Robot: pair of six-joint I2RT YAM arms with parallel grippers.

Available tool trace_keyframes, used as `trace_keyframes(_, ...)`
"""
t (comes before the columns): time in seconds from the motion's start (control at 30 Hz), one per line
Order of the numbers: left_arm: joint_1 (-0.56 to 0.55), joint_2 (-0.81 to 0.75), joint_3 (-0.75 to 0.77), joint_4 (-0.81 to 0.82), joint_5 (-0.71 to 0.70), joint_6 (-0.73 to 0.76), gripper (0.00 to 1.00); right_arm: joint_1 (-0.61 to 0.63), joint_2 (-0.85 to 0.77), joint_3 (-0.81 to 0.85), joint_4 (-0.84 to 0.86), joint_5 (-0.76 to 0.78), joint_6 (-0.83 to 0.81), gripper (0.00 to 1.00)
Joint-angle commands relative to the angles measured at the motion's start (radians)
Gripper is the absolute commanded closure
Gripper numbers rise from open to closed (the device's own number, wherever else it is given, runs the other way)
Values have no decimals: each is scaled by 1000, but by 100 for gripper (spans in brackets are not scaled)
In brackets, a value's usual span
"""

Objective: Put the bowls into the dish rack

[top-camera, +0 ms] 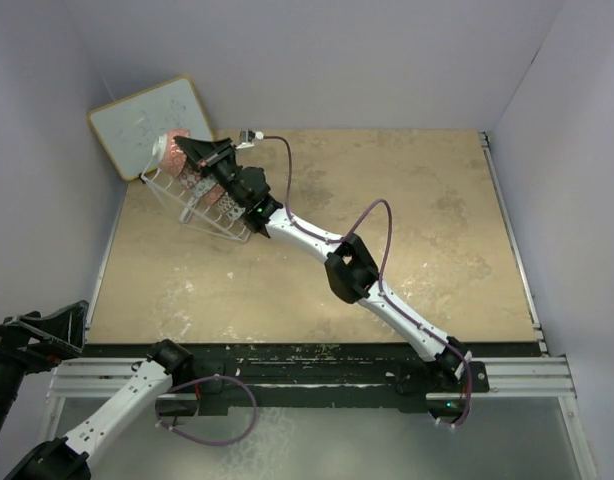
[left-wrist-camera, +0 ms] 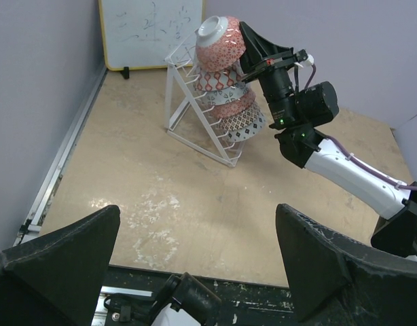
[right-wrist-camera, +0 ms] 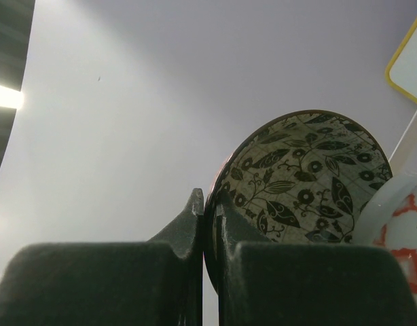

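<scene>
Tan tabletop [top-camera: 407, 230] carries the white wire dish rack [top-camera: 182, 205] at ten o'clock, with several bowls [left-wrist-camera: 239, 122] already slotted. The right claw [right-wrist-camera: 207, 204] is clenched on the rim of the topmost red-pink bowl [left-wrist-camera: 222, 47] (leaf-patterned inside), seating it. Next, I judge, it should release and back away. The left claw [left-wrist-camera: 198, 210] gapes empty at eight o'clock.

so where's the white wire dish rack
The rack stands in the table's far-left corner in the top view, by the wood-framed whiteboard, right gripper pinching its top bowl.

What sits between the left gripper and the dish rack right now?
Nothing: only bare tabletop separates the left gripper from the dish rack, as the left wrist view shows.
</scene>
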Motion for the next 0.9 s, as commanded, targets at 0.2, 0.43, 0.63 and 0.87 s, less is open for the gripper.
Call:
trace_keyframes(0.2, -8, -14, -4, 7, -14, -12, 1, -6, -107, 50, 172, -26, -21, 100)
trace_keyframes(0.43, -9, -15, -5, 7, -15, -10, 1, -16, -144, 21, 229, -64, -21, 100)
trace_keyframes(0.63, -10, -7, 0, 7, -21, -11, 1, -25, -253, -158, 370, -112, 3, 100)
trace_keyframes(0.87, -11, 8, 20, 7, -21, -5, 1, -59, -414, -434, 504, -186, 33, 100)
